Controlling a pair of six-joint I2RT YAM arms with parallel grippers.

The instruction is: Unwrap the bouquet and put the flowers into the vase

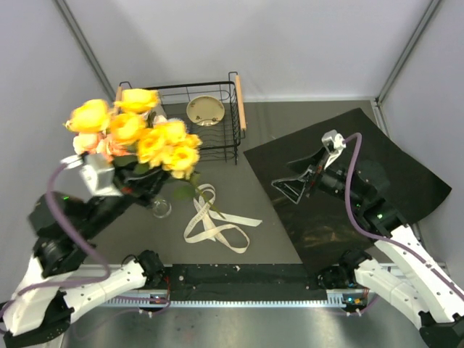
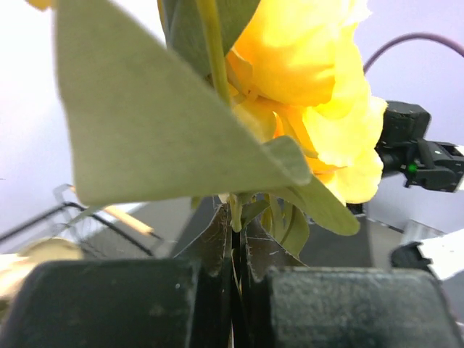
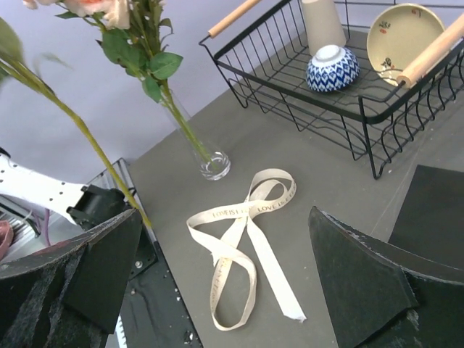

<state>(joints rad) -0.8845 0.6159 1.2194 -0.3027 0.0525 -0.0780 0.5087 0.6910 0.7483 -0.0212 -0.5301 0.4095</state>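
The flowers [image 1: 138, 134] stand bunched at about 11 o'clock from the left gripper [image 1: 141, 181], with yellow blooms on top and a few peach-pink ones at the 9 o'clock edge of the bunch. The left gripper is clamped on the stems. From its wrist camera the two dark fingers [image 2: 109, 304] are pressed nearly together, with green stalks and leaves pinched in the slit between them. The vase [image 1: 161, 209] sits on the table [image 1: 246, 188] at roughly 5 o'clock from that gripper, just below it. The right wrist view shows some leafy stems going down into the glass, though whether every stem is inside cannot be told. The left arm climbs from its base at 7 o'clock toward 1 o'clock, its wrist raised off the table.

The right gripper [image 1: 288, 187] holds nothing and its jaws are spread wide. It hangs over the 9 o'clock edge of the black paper sheet [image 1: 377, 159], which lies flat. Its arm reaches from the base at 5 o'clock toward 10 o'clock.

The cream ribbon [image 1: 214, 223] lies loose at 3 o'clock from the vase. A wire basket [image 1: 236, 123] stands at 12 o'clock.
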